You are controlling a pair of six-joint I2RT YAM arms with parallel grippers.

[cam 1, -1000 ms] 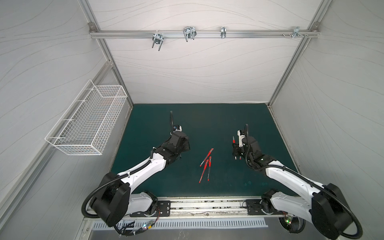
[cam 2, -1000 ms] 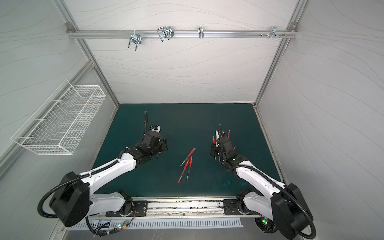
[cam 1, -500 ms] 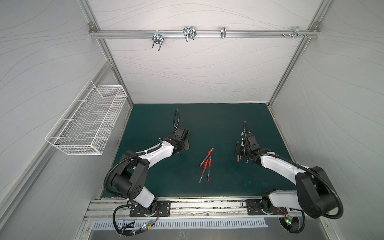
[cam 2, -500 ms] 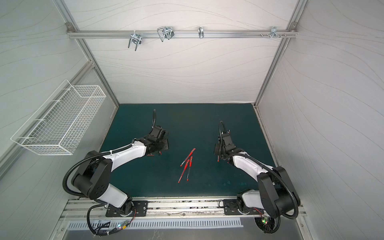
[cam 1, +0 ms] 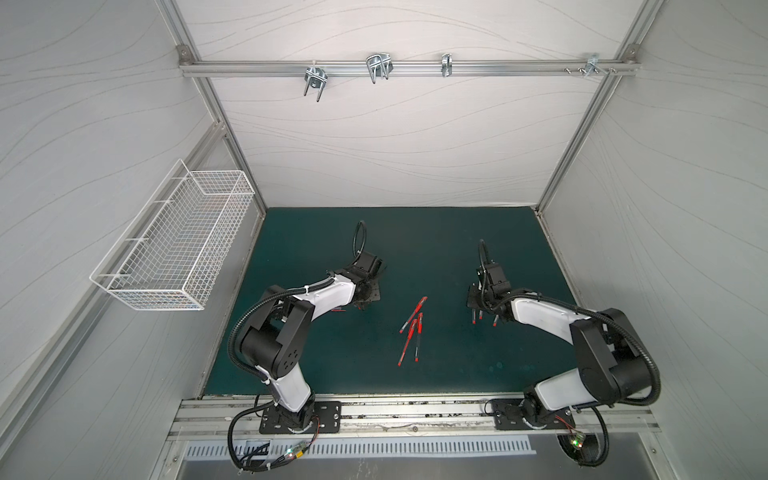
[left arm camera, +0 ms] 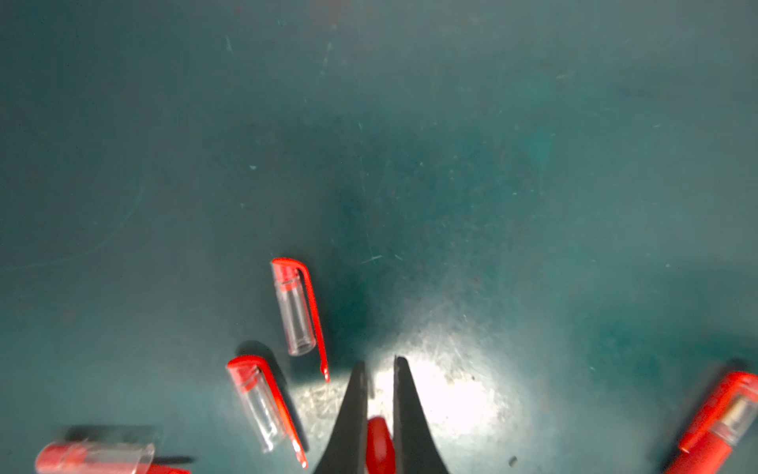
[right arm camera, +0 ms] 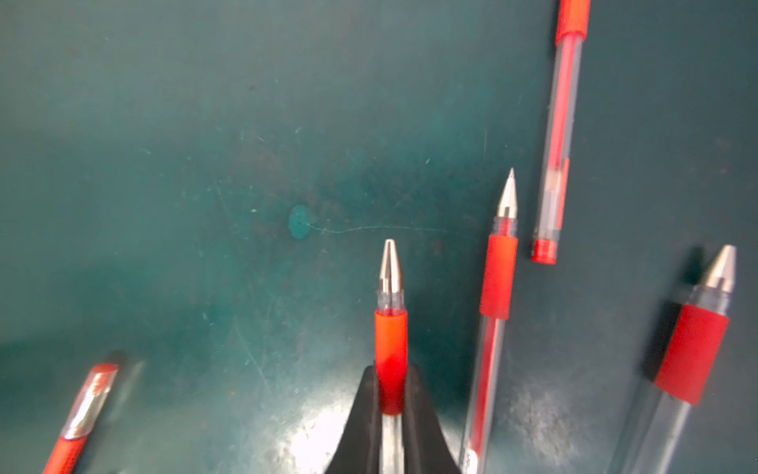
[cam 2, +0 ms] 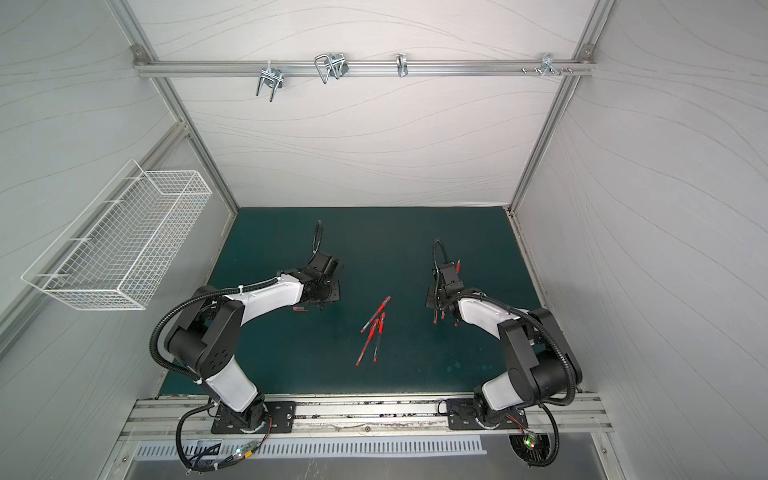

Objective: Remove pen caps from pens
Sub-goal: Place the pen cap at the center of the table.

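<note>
Holding a red cap pinched between its closed fingers, my left gripper hangs low over the green surface. It is on my left of the three pens that lie heaped in the middle. My right gripper is well apart from it, on the far side of that heap. It is clamped on the red grip of a pen whose metal tip is bare. So this pen and cap look parted, and I judge the next move is to set both down.

Loose caps already lie just beside my left gripper. If I let go from here, the cap could bounce or roll into them and scatter them toward the heap. Only its end shows between my fingers, so it may also cling to one finger or swing out sideways when I release it.

On the right side of the heap, bare pens lie close along the one I hold. The pen is round and smooth. Dropped at a slant, it would roll against those neighbours and nudge them. If I go down too far, the bare tip could drag and mark the surface.

The three pens in the heap seem to have their caps on, though they are too small to be sure. They cross one another, so a careless sweep back toward them would tangle them further.
</note>
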